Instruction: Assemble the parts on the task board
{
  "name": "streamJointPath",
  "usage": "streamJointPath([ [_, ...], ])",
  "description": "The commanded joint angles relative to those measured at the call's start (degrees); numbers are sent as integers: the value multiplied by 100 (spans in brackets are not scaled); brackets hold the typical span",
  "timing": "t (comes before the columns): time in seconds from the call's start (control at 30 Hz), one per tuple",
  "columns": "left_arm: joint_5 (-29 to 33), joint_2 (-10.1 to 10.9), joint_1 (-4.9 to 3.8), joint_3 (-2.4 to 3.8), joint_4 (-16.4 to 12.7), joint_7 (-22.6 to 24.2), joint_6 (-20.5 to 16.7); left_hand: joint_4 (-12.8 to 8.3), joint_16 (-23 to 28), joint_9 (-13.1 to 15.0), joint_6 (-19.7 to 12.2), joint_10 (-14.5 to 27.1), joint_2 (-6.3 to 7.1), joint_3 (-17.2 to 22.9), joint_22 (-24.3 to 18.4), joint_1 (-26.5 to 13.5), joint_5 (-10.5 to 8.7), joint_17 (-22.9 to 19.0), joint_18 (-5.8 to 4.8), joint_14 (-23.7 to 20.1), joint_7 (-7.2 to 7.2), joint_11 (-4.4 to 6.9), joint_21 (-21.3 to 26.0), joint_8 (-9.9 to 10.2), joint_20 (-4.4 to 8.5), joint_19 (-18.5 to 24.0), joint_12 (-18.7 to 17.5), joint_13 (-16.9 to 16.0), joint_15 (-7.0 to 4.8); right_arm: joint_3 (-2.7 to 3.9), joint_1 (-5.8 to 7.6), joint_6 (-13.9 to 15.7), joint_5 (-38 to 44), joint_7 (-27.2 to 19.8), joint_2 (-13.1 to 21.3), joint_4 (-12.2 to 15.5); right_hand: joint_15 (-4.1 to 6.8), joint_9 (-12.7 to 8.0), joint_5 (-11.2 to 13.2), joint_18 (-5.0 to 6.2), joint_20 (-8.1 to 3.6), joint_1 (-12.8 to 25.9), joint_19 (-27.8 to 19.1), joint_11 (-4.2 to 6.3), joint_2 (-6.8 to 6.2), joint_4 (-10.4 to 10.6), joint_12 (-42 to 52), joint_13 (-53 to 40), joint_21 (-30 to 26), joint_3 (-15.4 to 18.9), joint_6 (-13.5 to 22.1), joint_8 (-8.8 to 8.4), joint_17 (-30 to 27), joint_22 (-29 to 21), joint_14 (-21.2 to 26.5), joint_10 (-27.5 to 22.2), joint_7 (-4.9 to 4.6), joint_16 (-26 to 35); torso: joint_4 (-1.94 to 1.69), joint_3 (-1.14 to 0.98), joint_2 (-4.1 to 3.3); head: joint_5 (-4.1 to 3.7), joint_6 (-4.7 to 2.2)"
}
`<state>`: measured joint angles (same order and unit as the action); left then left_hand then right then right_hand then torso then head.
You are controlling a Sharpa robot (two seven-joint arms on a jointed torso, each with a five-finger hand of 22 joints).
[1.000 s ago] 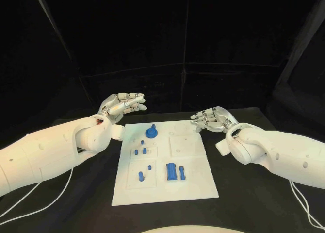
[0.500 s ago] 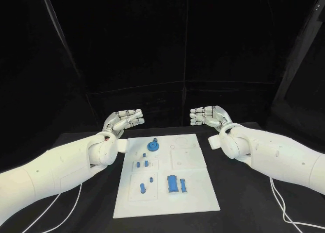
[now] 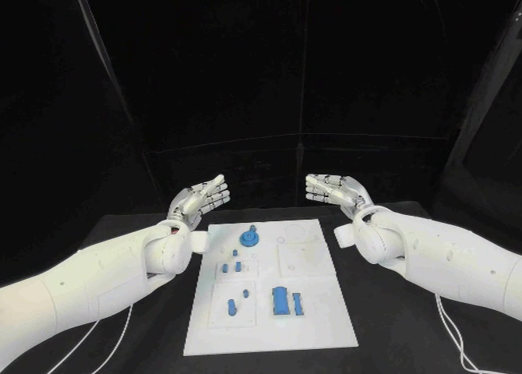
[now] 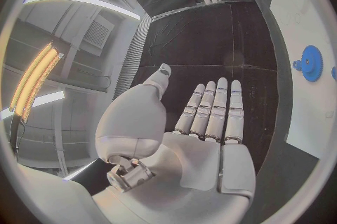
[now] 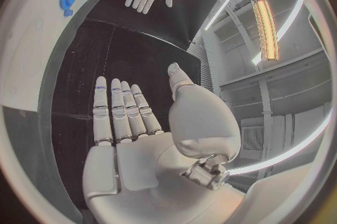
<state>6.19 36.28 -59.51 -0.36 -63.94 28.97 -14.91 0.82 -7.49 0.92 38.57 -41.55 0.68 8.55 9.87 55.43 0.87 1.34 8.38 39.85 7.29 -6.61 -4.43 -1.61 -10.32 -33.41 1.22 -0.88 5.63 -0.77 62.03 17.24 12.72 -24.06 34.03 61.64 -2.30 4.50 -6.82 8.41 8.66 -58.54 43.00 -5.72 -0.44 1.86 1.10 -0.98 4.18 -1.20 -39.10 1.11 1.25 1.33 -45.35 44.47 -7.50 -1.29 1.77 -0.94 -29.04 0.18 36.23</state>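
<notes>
While the left hand (image 3: 202,200) is raised beyond the far left corner of the task board (image 3: 314,312), its fingers are straight, side by side, and empty. The board lies flat on the black tabletop (image 3: 126,234) with the blue parts (image 3: 284,301) on it. The right hand (image 3: 335,189) is likewise flat and empty.

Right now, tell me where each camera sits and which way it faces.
Head view: on the head, looking down at the task board; both arms, left hand and right hand raised, open.
Left wrist view: behind the left hand, facing along its flat fingers.
Right wrist view: behind the right hand, likewise.
Shared: both wrist views catch the other hand and the blue gear-like part.
</notes>
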Motion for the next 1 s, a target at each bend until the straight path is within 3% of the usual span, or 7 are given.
streamJointPath([
  [0.03,-129,88,-10,7,-296,32,-552,-82,237,-92,-1231,1326,-68,-273,-314,-1768,-87,-134,-285,-1271,-233,210,443,161,330,1065,-122,88,-563,12,-14,492,-239,-127,98,312,230,-450,213,-255,-270,1825,-1340,572,44,-186,-110,98,-418,120,1218,-111,-125,-133,1413,-1386,233,129,-135,73,-164,-14,-129],
  [0.23,-346,421,-35,20,-1314,54,-1599,-82,347,-92,-1802,1937,-68,-396,-460,-2586,-87,-134,-374,-1861,-729,661,443,161,482,1560,-122,88,-563,39,-86,1405,-669,-313,501,1360,230,-450,682,-377,-396,2686,-1974,572,44,-186,-110,98,-418,120,1796,-111,-125,-133,2082,-2039,346,129,-177,94,-214,-18,-185],
  [0.27,-381,475,-38,22,-1479,57,-1768,-82,749,-92,-1886,2032,-68,-420,-482,-2708,-87,-134,-375,-1948,-729,661,443,161,504,1633,-122,88,-563,44,-98,1562,-743,-345,570,1540,230,-450,682,-377,-418,2824,-2074,572,44,-186,-110,98,-418,120,1887,-111,-125,-133,2189,-2145,750,129,-177,94,-214,-18,-185],
  [0.37,-484,633,-50,28,-1965,68,-2267,-82,749,-92,-2135,2298,-68,-855,-546,-3065,-87,-134,-838,-2205,-729,661,443,161,572,1848,-122,88,-563,57,-135,2026,-961,-439,774,2072,230,-450,682,-436,-866,3204,-2355,572,44,-186,-110,98,-418,120,2139,-111,-125,-133,2484,-2435,750,129,-177,94,-214,-18,-185],
  [0.5,-558,747,-58,32,-2314,76,-2626,-82,749,-92,-2372,2557,-68,-855,-987,-3408,-87,-134,-838,-2452,-729,661,443,161,1032,2054,-122,88,-563,67,-162,2368,-1122,-508,925,2464,230,-450,682,-439,-866,3566,-2621,572,44,-186,-110,98,-418,120,2382,-111,-125,-133,2764,-2710,750,129,-177,94,-214,-18,-185],
  [0.57,-588,793,-62,34,-2453,79,-2769,-82,749,-92,-2485,2677,-68,-855,-987,-3571,-87,-134,-838,-2570,-729,661,443,161,1032,2151,-122,88,-563,72,-173,2509,-1188,-537,987,2626,230,-450,682,-841,-866,3740,-2748,572,44,-186,-110,98,-418,120,2498,-111,-125,-133,2899,-2841,750,129,-177,94,-214,-18,-185],
  [1.0,-619,841,-65,36,-2601,82,-2921,-82,749,-92,-3059,3299,-68,-855,-987,-4399,-87,-134,-838,-3163,-729,661,443,161,1032,2648,-122,88,-563,77,-187,2688,-1272,-573,1066,2831,230,-450,682,-841,-866,4611,-3386,572,44,-186,-110,98,-418,120,3082,-111,-125,-133,3571,-3500,750,129,-177,94,-214,-18,-185],
])
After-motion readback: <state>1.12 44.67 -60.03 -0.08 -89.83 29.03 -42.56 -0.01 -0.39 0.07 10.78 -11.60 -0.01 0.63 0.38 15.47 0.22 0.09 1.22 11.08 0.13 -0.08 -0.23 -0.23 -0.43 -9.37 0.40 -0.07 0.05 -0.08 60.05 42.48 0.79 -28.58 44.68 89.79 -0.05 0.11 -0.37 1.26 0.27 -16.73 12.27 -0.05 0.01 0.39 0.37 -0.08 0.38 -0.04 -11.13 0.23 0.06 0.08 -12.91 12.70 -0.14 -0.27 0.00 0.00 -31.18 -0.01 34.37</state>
